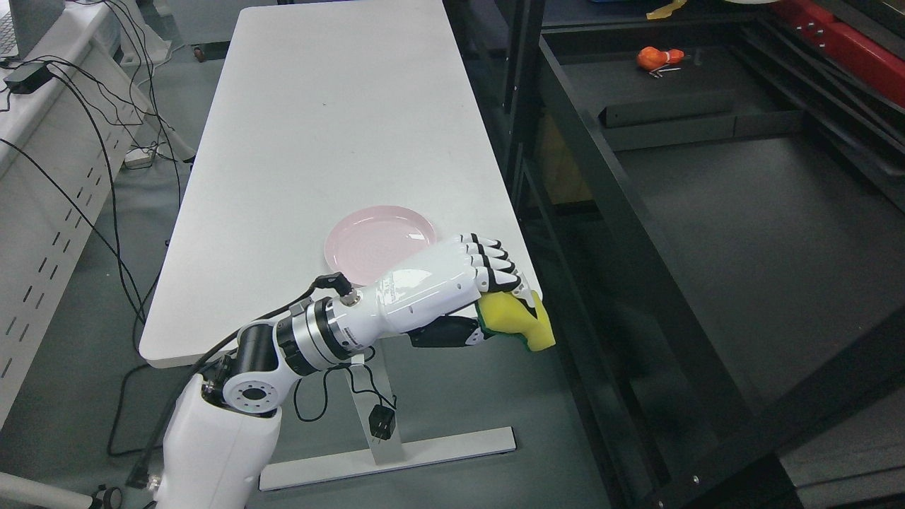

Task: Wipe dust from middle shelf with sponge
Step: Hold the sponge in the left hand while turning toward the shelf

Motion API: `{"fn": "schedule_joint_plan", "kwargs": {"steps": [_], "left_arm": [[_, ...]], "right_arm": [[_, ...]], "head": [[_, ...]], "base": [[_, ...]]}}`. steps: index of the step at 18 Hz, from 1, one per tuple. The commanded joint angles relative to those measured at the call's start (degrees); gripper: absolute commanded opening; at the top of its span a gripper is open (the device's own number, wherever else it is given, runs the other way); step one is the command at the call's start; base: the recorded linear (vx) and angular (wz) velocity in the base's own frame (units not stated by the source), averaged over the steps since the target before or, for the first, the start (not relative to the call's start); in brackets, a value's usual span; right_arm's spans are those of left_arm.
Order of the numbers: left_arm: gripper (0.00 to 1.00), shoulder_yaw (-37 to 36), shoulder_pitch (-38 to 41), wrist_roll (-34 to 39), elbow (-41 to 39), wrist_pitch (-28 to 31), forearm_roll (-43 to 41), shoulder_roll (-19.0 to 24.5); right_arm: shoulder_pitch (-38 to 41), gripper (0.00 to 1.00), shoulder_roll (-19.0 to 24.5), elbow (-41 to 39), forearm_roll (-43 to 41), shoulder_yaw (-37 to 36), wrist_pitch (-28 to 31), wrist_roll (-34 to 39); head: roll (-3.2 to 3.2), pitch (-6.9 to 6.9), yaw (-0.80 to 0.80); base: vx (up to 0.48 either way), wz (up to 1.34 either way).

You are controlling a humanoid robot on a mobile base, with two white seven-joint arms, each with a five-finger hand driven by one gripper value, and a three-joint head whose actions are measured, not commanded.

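Observation:
My left hand (498,297) reaches in from the lower left and hovers over the near right corner of the white table (318,127). Its fingers are curled around a yellow sponge (520,322) with a green scrubbing side, which sticks out below the hand past the table's edge. The black shelf unit stands to the right, and its dark middle shelf (742,233) lies apart from the sponge, across a gap of floor. The right arm does not show.
A pink plate (378,240) lies on the table just behind the hand. An orange object (657,56) and small metal parts sit at the back of the shelf. Black shelf posts (523,92) stand between table and shelf. Cables hang at the left.

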Motion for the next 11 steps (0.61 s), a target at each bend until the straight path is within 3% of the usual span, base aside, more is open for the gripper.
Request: {"fn": "schedule_joint_plan", "kwargs": {"steps": [1, 11], "left_arm": [[0.00, 0.0, 0.0, 0.0, 0.0, 0.0, 0.0, -0.3], [0.00, -0.2, 0.2, 0.0, 0.0, 0.0, 0.0, -0.3]], "right_arm": [[0.0, 1.00, -1.0, -1.0, 0.0, 0.0, 0.0, 0.0], [0.0, 1.00, -1.0, -1.0, 0.0, 0.0, 0.0, 0.0]], "head": [[0.00, 0.00, 0.00], [0.00, 0.00, 0.00]], "base": [[-0.260, -0.28], [-0.262, -0.18]]}}
